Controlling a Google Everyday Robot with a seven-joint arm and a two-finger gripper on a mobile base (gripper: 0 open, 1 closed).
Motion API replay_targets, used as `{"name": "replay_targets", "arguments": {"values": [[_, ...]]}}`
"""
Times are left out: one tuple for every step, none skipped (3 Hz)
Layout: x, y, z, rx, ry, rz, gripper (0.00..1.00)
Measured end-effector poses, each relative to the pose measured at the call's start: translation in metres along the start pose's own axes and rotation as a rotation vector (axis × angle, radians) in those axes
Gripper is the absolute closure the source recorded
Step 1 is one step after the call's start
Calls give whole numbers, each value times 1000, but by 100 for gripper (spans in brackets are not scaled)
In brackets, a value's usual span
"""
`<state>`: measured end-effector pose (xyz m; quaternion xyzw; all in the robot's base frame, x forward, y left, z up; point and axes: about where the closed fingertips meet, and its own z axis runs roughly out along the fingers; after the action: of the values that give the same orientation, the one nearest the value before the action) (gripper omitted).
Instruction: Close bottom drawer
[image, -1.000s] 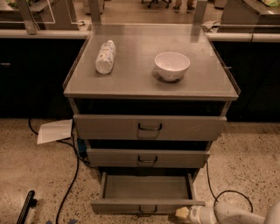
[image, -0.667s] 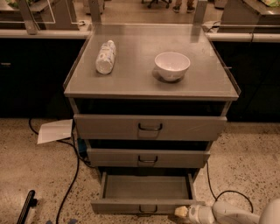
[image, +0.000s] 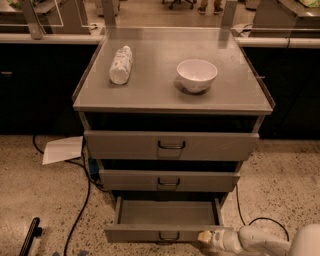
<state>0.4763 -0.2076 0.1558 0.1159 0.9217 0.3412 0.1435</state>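
the bottom drawer (image: 167, 214) stands pulled well out at the foot of the cabinet (image: 160, 95), its front running left to right. the gripper (image: 206, 236) sits against the right part of that front; it is closed. the push should go straight inward.

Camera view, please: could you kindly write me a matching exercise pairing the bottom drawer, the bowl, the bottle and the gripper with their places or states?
Things: 1 bottom drawer; 2 white bowl; 3 bottle; 4 gripper.
States: A lying on its side on the cabinet top; B pulled out, open; C at the drawer front's right end; D upright on the cabinet top.
Pairs: 1-B; 2-D; 3-A; 4-C.
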Motion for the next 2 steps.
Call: {"name": "replay_targets", "arguments": {"values": [[-17,7,5,7,-29,-30,100],[-38,11,9,26,-65,-46,100]]}}
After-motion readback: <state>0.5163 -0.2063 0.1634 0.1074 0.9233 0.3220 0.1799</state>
